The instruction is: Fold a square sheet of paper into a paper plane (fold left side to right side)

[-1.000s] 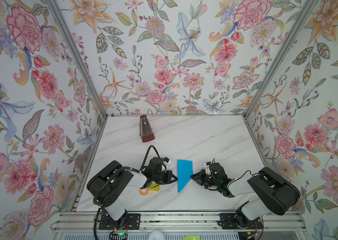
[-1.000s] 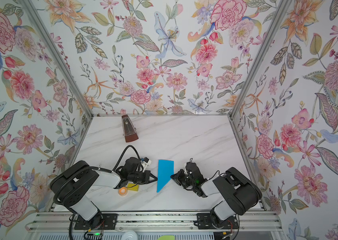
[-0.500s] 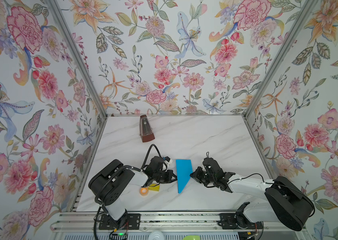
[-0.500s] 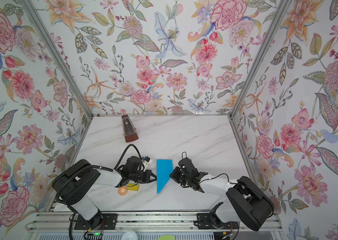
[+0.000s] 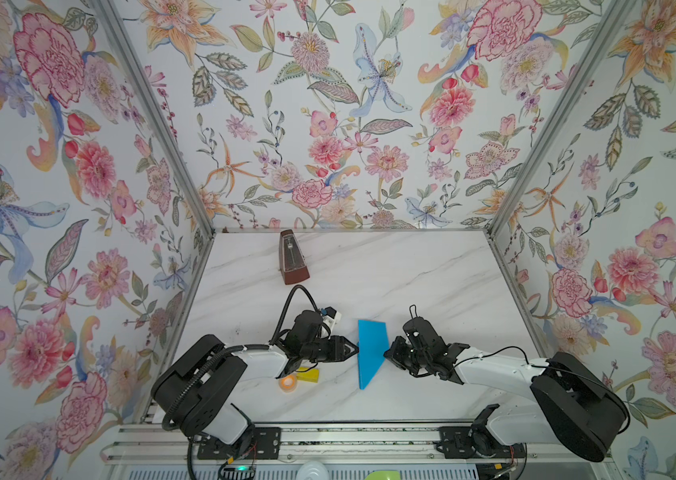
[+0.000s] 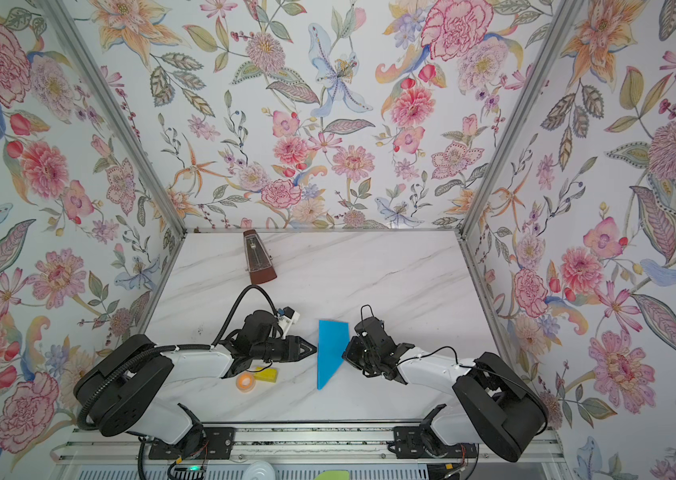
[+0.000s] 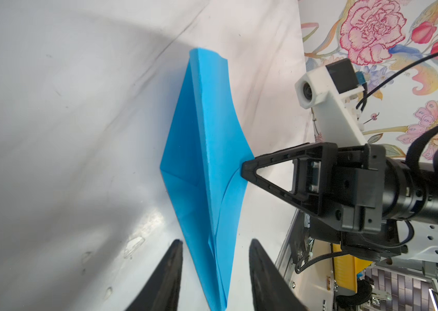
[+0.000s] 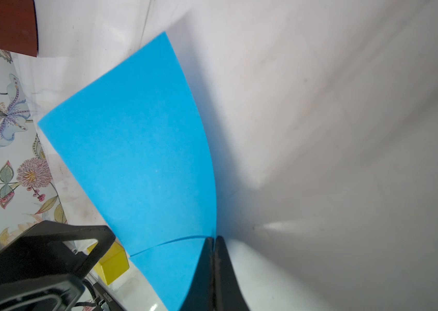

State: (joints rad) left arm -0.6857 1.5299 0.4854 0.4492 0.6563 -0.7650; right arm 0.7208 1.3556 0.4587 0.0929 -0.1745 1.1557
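The blue paper plane (image 5: 371, 353) lies on the table (image 5: 432, 282), nose toward the arms' bases, with the right claw (image 5: 388, 355) clenched on its right edge and the left claw (image 5: 354, 348) released, parted at its left edge.

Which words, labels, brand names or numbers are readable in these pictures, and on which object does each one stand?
No text can be read anywhere.
The metronome: marks on its face are too small to read.
The left gripper: tiny white print on its body, seen in the right wrist view, is blurred.
The paper plane: plain blue, nothing printed.
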